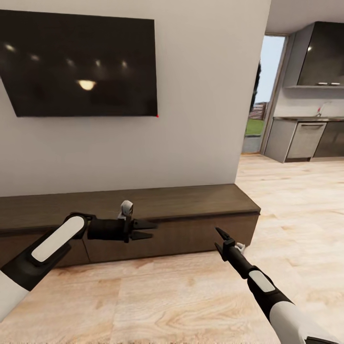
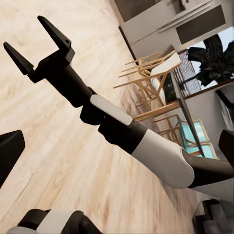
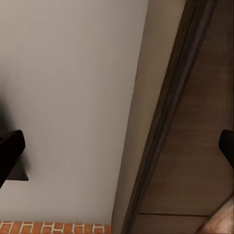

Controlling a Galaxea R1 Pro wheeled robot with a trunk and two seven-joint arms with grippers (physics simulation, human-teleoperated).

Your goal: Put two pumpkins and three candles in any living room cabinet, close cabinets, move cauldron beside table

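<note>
Dark-brown matt wood cabinet (image 1: 143,205), pale grained wood floor (image 1: 191,296), glossy black screen (image 1: 81,64), smooth matt wall (image 1: 200,119)

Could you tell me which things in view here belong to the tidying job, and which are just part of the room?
Belongs to the job:
- long low dark-brown wooden cabinet, drawer fronts shut
- open left gripper
- open right gripper

Just there:
- black wall-mounted television
- light wooden chairs
- grey kitchen units
</note>
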